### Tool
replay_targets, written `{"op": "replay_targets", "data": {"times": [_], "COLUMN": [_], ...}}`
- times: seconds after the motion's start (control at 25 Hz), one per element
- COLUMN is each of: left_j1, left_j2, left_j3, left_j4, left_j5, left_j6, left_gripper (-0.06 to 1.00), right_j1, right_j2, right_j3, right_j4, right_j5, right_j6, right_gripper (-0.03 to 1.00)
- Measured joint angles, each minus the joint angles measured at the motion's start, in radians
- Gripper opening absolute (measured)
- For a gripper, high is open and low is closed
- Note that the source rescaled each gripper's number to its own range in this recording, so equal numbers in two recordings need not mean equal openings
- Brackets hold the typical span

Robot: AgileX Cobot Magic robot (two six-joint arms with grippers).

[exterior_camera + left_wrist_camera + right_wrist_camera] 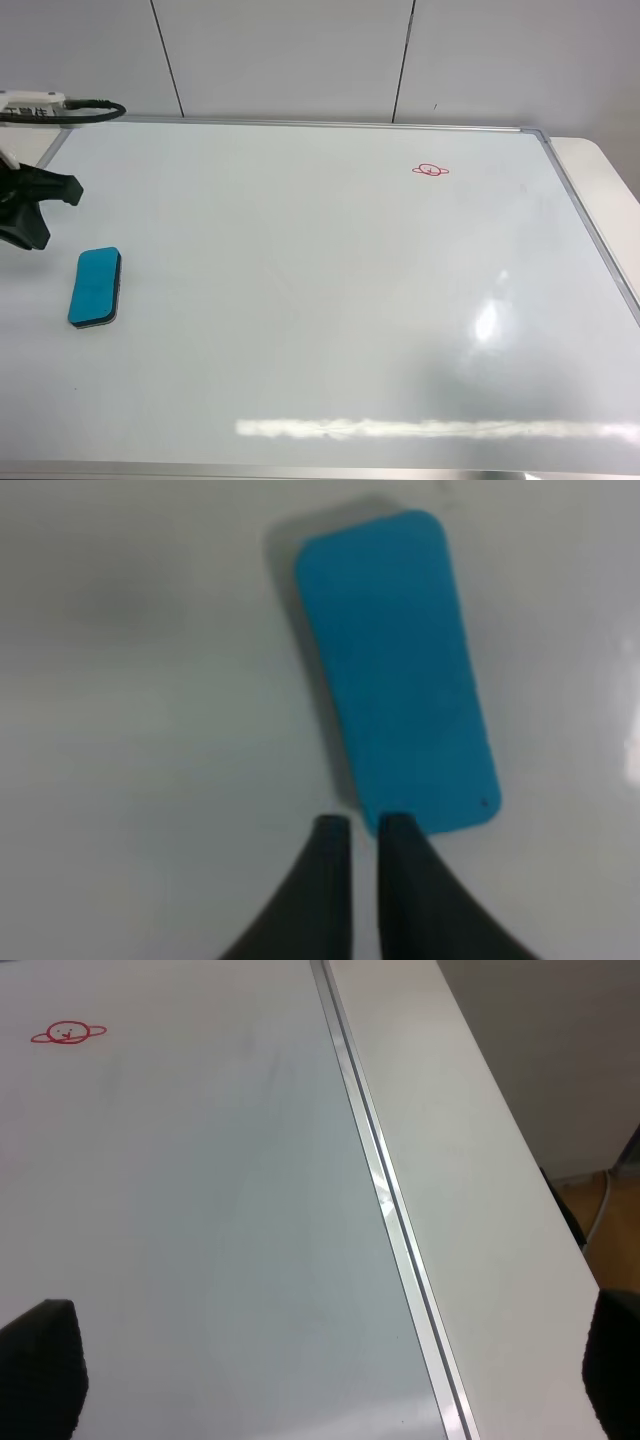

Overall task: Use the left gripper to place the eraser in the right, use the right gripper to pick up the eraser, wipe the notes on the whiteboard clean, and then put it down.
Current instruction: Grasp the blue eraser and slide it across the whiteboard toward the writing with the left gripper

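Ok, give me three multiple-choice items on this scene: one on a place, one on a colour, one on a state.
1. In the high view, where on the whiteboard does the eraser lie?
A. left part
B. middle
C. right edge

2. What colour are the notes?
A. black
B. red
C. green

3. Does the left claw or the right claw hold the eraser?
A. left
B. right
C. neither

Answers:
1 A: it lies near the board's left edge.
2 B: the doodle is drawn in red.
3 C: the eraser lies flat on the board, the left claw's tips are close together with nothing between them, and the right claw gapes empty.
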Motion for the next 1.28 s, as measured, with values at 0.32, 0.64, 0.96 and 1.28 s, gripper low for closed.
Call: {"op": "replay_targets", "data": {"times": [0.32,0.64,0.96,1.28], "left_j1": [0.041,0.087,0.080,-0.098], "left_j2": [0.200,0.296,0.345,0.371], "left_j3": [0.000,0.000,-0.011,-0.003], "left_j4": [-0.258,-0.258,-0.259,-0.482], "left_j5": [-0.106,-0.197,-0.204,-0.356], "left_j6": [0.164,0.165,0.150,0.147], "left_gripper": [0.01,0.00,0.00,0.00], "right_j1": [0.000,0.000,0.000,0.000], "right_j2": [0.000,0.000,0.000,0.000], "right_j3": [0.000,0.000,0.000,0.000], "right_j4": [0.000,0.000,0.000,0.000], "right_j5": [0.000,0.000,-0.001,-0.002], "right_j6": [0.000,0.000,0.000,0.000], "right_gripper": [1.00,1.00,1.00,1.00]}}
